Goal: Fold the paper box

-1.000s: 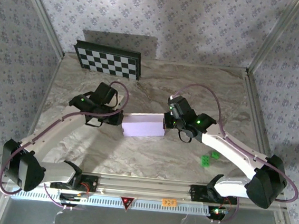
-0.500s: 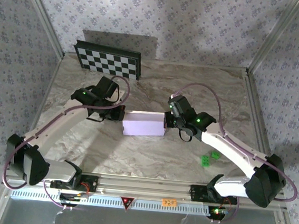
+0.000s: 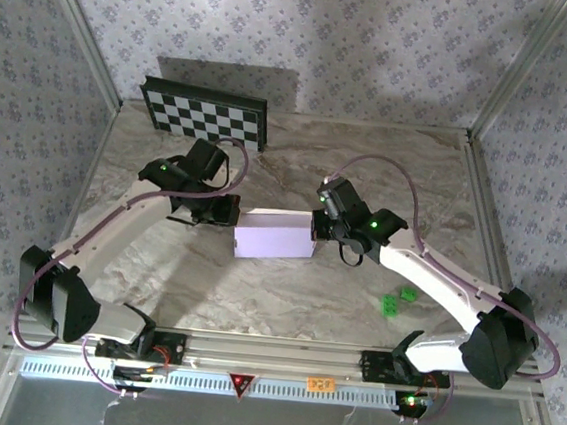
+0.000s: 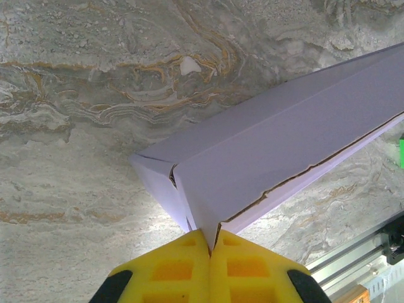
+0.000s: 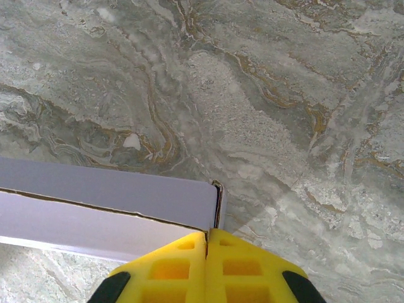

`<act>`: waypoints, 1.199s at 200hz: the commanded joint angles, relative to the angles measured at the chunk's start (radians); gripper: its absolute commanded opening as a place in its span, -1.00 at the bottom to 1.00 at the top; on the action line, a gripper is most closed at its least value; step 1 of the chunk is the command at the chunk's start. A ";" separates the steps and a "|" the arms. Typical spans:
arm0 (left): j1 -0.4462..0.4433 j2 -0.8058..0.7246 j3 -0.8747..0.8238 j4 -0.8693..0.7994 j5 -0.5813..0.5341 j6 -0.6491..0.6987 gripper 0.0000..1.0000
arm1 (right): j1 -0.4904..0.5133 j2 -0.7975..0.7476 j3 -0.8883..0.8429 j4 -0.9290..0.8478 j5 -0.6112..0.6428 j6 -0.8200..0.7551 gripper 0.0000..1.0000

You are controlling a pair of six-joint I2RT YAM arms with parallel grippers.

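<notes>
The paper box (image 3: 273, 238), pale lavender and not flat, lies in the middle of the marble table. My left gripper (image 3: 231, 214) is shut, and its yellow fingertips (image 4: 189, 243) rest against the near corner at the left end of the box (image 4: 265, 158). My right gripper (image 3: 314, 230) is shut too. Its yellow fingertips (image 5: 189, 243) touch the right end of the box (image 5: 113, 202), beside a side flap edge (image 5: 218, 202). A thin brown seam runs along the box's long side in both wrist views.
A black-and-white checkerboard panel (image 3: 204, 115) leans at the back left. Two small green pieces (image 3: 397, 300) lie to the right of the box. The metal rail (image 4: 363, 255) runs along the near table edge. Frame posts stand at the corners.
My left arm has moved only slightly, keeping its gripper at the box's left end. The jaws closed the last small bit. The right arm has barely moved.
</notes>
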 commanded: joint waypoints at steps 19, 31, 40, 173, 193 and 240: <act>-0.010 0.018 0.038 0.052 0.098 -0.017 -0.79 | 0.012 0.034 0.012 -0.079 -0.064 0.014 -0.96; -0.009 0.019 0.036 0.047 0.079 -0.014 -0.75 | 0.012 0.034 0.018 -0.091 -0.065 0.015 -0.96; -0.010 0.019 0.036 0.037 0.056 -0.011 -0.74 | 0.012 0.035 0.027 -0.110 -0.067 0.015 -0.96; -0.008 0.014 0.062 -0.003 -0.021 0.010 -0.52 | -0.005 0.088 0.165 -0.246 -0.123 0.012 -0.96; -0.008 0.014 0.069 -0.016 -0.031 0.012 -0.42 | -0.006 0.094 0.173 -0.256 -0.126 0.014 -0.97; -0.008 0.003 0.085 -0.031 -0.056 0.017 -0.37 | -0.010 0.104 0.194 -0.278 -0.134 0.017 -0.97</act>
